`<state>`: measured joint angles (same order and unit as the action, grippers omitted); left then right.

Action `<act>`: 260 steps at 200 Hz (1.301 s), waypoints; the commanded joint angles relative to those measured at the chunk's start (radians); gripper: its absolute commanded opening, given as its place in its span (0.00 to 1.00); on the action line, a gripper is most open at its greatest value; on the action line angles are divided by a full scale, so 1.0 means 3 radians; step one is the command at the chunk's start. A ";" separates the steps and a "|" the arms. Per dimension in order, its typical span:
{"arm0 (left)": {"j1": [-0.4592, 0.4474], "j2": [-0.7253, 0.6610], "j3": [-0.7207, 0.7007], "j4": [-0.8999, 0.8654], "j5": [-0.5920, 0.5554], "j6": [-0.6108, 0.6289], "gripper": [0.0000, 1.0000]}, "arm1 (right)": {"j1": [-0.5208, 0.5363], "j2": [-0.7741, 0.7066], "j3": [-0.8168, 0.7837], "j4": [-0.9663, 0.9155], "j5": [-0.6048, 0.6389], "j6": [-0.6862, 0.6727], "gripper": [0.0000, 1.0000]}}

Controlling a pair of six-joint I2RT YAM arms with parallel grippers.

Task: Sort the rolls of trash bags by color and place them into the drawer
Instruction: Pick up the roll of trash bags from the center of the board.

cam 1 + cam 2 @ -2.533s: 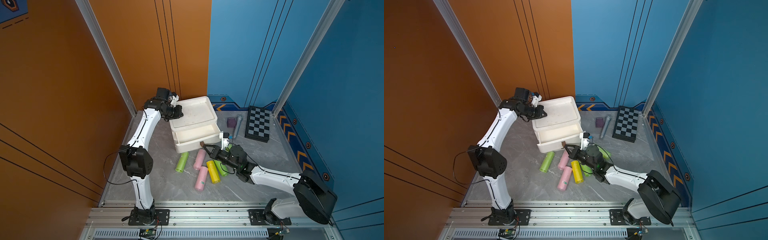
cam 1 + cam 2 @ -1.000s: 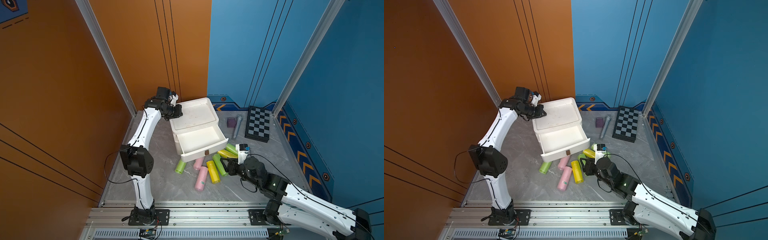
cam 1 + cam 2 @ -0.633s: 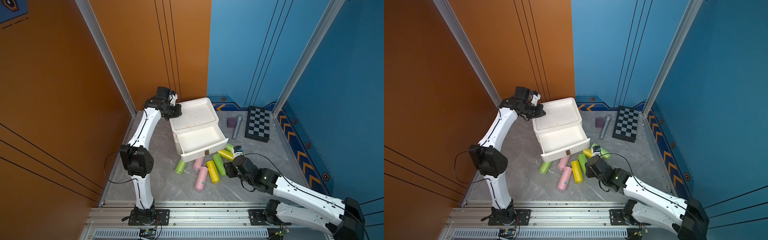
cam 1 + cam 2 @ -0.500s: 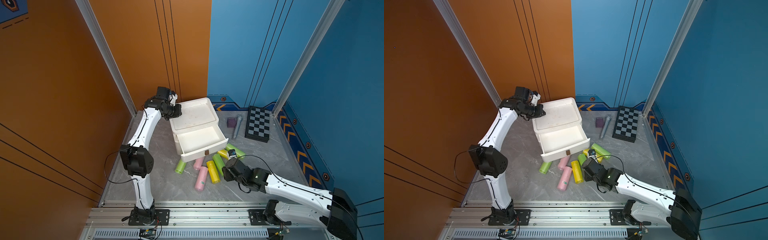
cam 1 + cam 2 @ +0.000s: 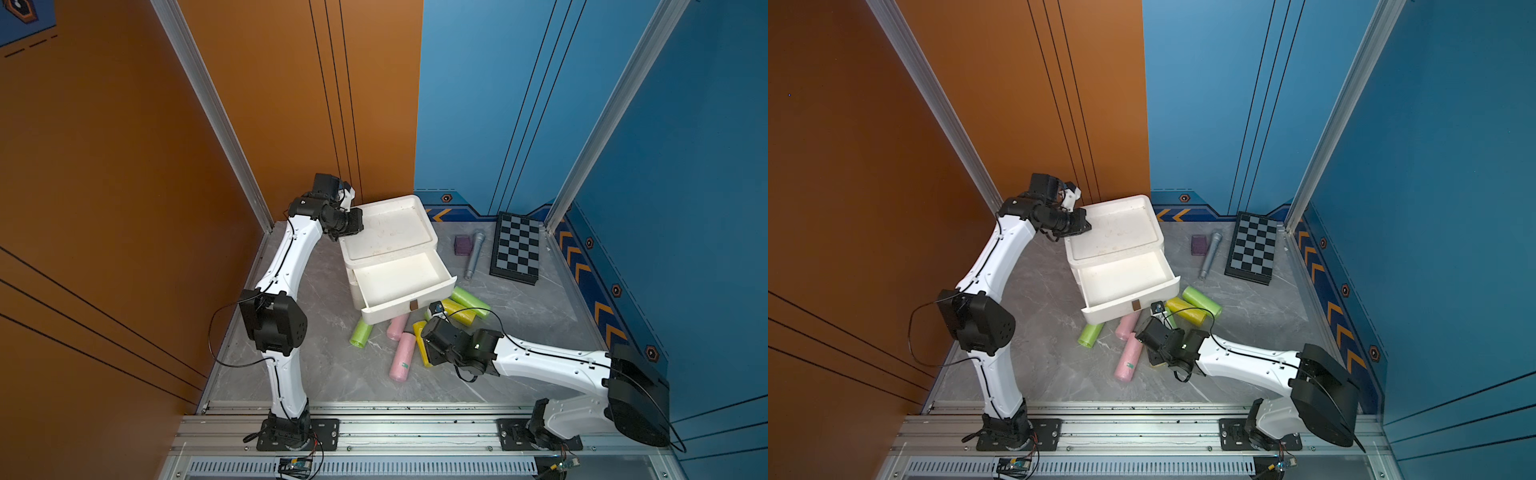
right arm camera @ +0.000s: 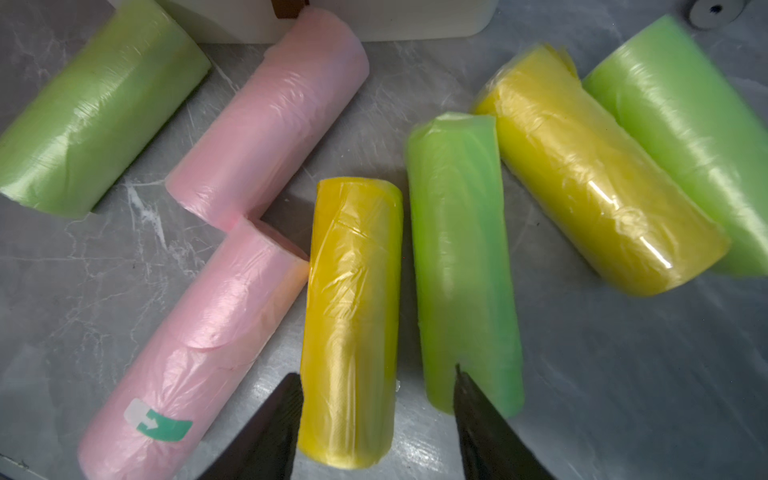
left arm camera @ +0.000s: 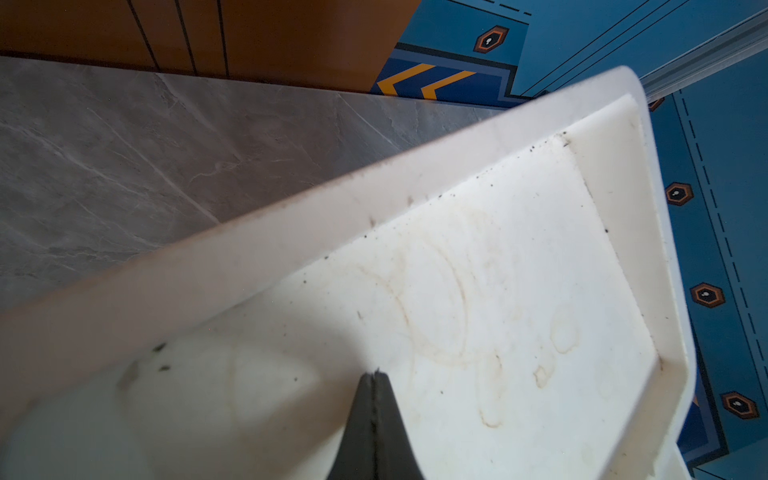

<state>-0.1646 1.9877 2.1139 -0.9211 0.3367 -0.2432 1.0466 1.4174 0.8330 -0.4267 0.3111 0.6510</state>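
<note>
While the left claw (image 7: 376, 376) rests pressed shut on the recessed top of the drawer cabinet (image 5: 428, 226), the right claw (image 6: 374, 374) hangs low over the rolls with its jaws well apart and nothing gripped. One finger (image 6: 270, 428) lies just beside the near end of the middle yellow roll (image 6: 351, 291), and its partner overlaps the end of the middle green roll (image 6: 461, 249) next to it, so the yellow end sits between them. In both top views the top drawer (image 5: 386, 315) stands pulled out, and all seven rolls lie on the grey tabletop (image 5: 519, 307) before its front. The plain pink roll (image 6: 266, 120) reaches under the brown pull tab, and the labelled pink roll (image 6: 195, 332) touches it and the middle yellow one. The outer green roll (image 6: 95, 112) lies apart beyond the pink ones; the far yellow roll (image 6: 594, 183) and the far green roll (image 6: 681, 137) lie side by side, touching. Toward the back wall, beside the cabinet, sit a purple cube (image 5: 462, 245), a grey stick (image 5: 473, 255) and a chequered board (image 5: 517, 249).
</note>
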 commanded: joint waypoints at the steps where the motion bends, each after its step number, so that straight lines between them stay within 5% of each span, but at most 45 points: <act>1: 0.0009 0.0242 -0.0251 -0.0670 -0.0262 0.0018 0.00 | 0.0014 0.0151 0.0086 -0.0024 -0.0006 0.0080 0.64; 136: 0.0033 0.0242 -0.0276 -0.0670 -0.0208 0.0023 0.00 | -0.0076 0.0789 0.0393 0.0043 -0.0293 0.0104 0.65; 228: 0.0054 0.0236 -0.0307 -0.0663 -0.0187 0.0033 0.00 | -0.0145 0.0769 0.0348 0.0052 -0.0323 0.0104 0.65; 260: 0.0053 0.0231 -0.0325 -0.0667 -0.0183 0.0039 0.00 | -0.0147 0.0837 0.0348 0.0062 -0.0336 0.0112 0.58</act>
<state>-0.1616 1.9800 2.0953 -0.9039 0.3435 -0.2428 1.0126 1.6478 0.9249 -0.4160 0.2058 0.6678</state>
